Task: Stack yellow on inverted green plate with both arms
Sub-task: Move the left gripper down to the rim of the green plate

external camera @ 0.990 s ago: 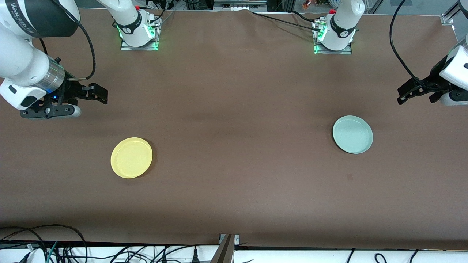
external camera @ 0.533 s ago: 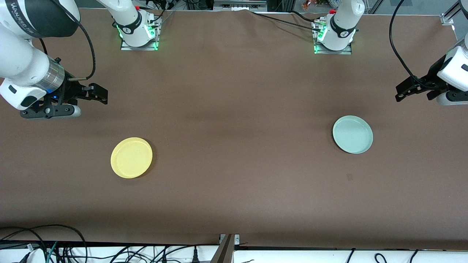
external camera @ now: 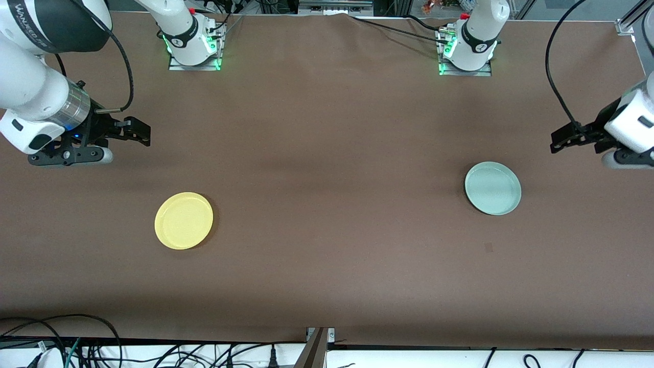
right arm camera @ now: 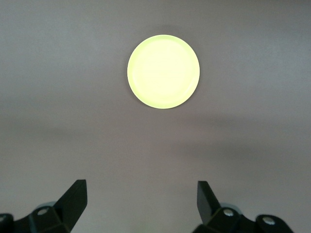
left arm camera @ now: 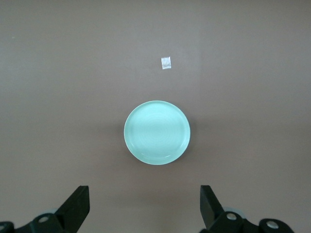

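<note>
Yellow plate point(external camera: 183, 220): you see it flat on the brown desk point(external camera: 327, 204), toward the right arm's end, rim up.
Green plate point(external camera: 492, 188): yours sits toward the left arm's end, well apart from the yellow one, hollow side up.
Left gripper point(external camera: 562, 139): jaws spread, empty, above the desk near the green plate.
Right gripper point(external camera: 137, 132): jaws spread, empty, above the desk near the yellow plate.
Tape scrap point(left arm camera: 166, 63): small, on the desk near your green plate.

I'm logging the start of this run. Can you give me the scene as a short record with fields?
yellow plate: flat on the table, toward the right arm's end, rim up
green plate: flat on the table, toward the left arm's end, rim up, not inverted
left tool: open, empty, in the air beside the green plate
right tool: open, empty, in the air beside the yellow plate
stacking: not begun
</note>
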